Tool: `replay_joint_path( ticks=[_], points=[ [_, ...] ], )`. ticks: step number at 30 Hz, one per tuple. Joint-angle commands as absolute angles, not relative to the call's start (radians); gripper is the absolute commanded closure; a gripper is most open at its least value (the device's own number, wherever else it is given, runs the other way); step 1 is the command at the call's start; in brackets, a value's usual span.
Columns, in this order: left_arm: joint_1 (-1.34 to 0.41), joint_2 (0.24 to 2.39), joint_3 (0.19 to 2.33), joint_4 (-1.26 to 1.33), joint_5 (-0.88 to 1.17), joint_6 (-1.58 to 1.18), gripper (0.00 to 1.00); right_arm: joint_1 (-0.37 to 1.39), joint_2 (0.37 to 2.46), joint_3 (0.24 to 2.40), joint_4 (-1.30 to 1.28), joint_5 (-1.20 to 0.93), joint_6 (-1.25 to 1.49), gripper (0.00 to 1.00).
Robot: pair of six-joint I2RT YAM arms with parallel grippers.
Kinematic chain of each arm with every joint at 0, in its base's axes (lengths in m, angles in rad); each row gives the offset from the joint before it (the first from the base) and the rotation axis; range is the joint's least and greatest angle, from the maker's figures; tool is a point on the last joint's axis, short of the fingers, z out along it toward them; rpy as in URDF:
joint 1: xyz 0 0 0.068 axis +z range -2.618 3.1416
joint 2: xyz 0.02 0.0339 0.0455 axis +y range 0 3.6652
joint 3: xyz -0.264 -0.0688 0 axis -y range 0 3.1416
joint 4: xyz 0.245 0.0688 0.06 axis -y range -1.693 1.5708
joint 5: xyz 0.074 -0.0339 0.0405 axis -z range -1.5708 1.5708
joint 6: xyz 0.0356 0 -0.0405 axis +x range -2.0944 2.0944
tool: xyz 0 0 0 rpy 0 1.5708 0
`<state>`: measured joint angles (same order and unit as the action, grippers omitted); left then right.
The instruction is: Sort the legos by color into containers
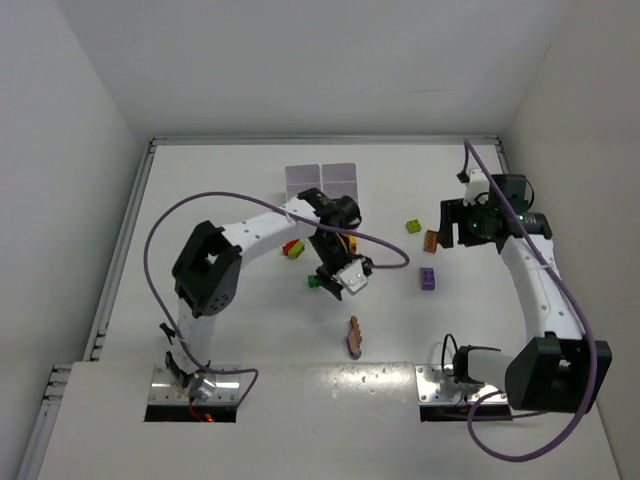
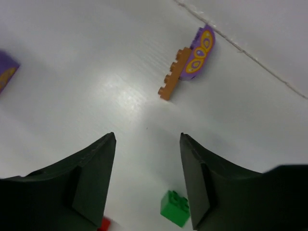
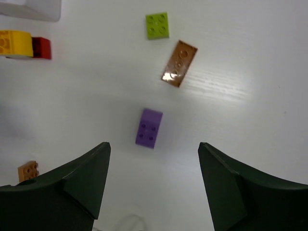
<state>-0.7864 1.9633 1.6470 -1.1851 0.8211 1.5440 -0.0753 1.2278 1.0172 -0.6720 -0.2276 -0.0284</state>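
My left gripper [image 1: 347, 277] [image 2: 147, 139] is open and empty above the table, with a green brick [image 1: 313, 282] [image 2: 174, 208] below it near the right finger. An orange-and-purple clump [image 1: 353, 337] [image 2: 190, 65] lies ahead of it. My right gripper [image 1: 452, 227] [image 3: 154, 147] is open and empty above a purple brick [image 1: 427, 278] [image 3: 148, 127]. An orange brick [image 1: 431, 241] [image 3: 179, 63] and a lime brick [image 1: 413, 226] [image 3: 157, 25] lie beyond it. A red-and-yellow clump [image 1: 293, 247] [image 3: 24, 44] lies by the left arm. The translucent tray [image 1: 322, 180] stands at the back, partly hidden.
A small orange brick [image 3: 28, 171] lies at the left of the right wrist view. The left arm's purple cable [image 1: 385, 262] loops over the table's middle. Raised rails [image 1: 320, 141] edge the table at the back and left.
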Motion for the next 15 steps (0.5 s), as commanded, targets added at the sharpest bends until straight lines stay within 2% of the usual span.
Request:
replay_joint_path(
  ticks=[1,5,15],
  points=[
    [-0.868,2.008,1.716,-1.302,0.784,1.790,0.41,-0.116,1.112,1.013,-0.709,-0.196,-0.058,0.26],
    [-0.902,2.039,1.709,-1.302,0.773,1.870,0.52,-0.162,1.077,1.012,-0.729,-0.186,-0.058,0.26],
    [-0.911,2.092,1.652,-1.292,0.727,2.012,0.54,-0.247,1.057,1.071,-0.749,-0.242,-0.038,0.26]
  ],
)
